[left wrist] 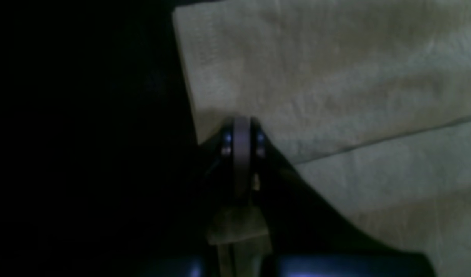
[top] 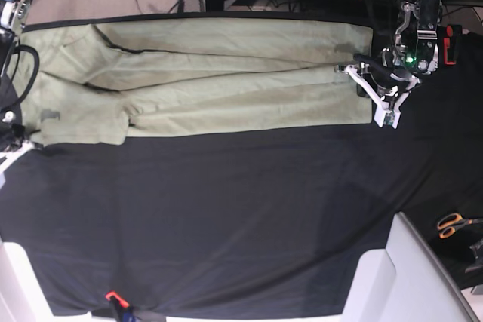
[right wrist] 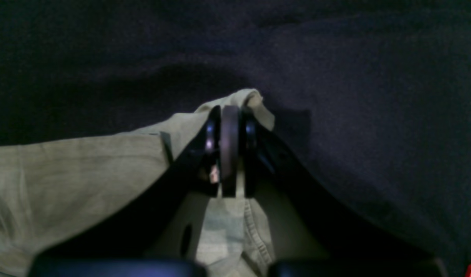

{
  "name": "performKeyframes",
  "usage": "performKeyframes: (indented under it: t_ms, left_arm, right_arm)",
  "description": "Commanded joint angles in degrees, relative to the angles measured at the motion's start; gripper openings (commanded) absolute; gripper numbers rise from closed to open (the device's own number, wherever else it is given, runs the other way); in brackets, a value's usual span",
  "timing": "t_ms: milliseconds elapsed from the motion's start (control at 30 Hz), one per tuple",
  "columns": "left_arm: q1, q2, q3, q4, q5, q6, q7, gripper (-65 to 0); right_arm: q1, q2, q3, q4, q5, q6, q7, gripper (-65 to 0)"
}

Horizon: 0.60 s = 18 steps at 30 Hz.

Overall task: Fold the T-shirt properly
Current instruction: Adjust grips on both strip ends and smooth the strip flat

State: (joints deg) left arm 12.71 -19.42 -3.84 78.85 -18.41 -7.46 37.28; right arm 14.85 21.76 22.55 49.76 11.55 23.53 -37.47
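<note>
Your pale sage-green T-shirt (top: pixel 219 81) lies stretched in a long band across the far part of the desk (top: pixel 241 224), which is covered in black cloth, with one long fold crease running its length. In the base view the garment spans nearly the whole width, from the left edge, where a sleeve end hangs toward you, to the arm on the right.

Your left gripper (left wrist: pixel 242 132) sits at the shirt's right-hand end in the base view. From its wrist camera the jaws are pressed together at the corner of the cloth, and a scrap of green fabric shows behind them, so they have the T-shirt pinched at its edge. The picture is dark and blurred, yet no gap shows between the jaws.

Your right gripper (right wrist: pixel 229 127) is at the opposite end, barely visible at the base view's left edge. Its wrist camera shows the jaws closed on a bunched tip of the T-shirt, with a stitched hem trailing back beneath them and the black cloth beyond.

Orange-handled scissors (top: pixel 455 223) lie off the cloth, at the near right.
</note>
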Motion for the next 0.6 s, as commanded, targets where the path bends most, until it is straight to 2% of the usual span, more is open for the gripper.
performKeyframes:
  t_ms: [0, 133, 267, 567]
  left_arm:
    - [0.08, -0.67, 0.89, -0.65, 0.70, 0.48, 0.92, -65.0]
    - [-0.01, -0.93, 3.62, -3.02, 0.79, 0.48, 0.66, -65.0]
    - [0.17, -0.93, 3.70, -4.17, 0.79, 0.48, -2.68, -65.0]
    - [0.08, -0.93, 3.70, -6.54, 0.79, 0.48, -3.21, -65.0]
  right_arm:
    - [1.28, 1.49, 0.27, 0.75, 0.36, -0.01, 1.03, -64.8]
    - [1.28, 1.58, 0.27, 0.75, 0.36, -0.10, 1.21, -64.8]
    - [1.19, 1.58, 0.18, 0.75, 0.27, -0.10, 4.29, -64.8]
    - [1.02, 1.49, 0.18, 0.75, 0.27, -0.10, 6.92, -64.2]
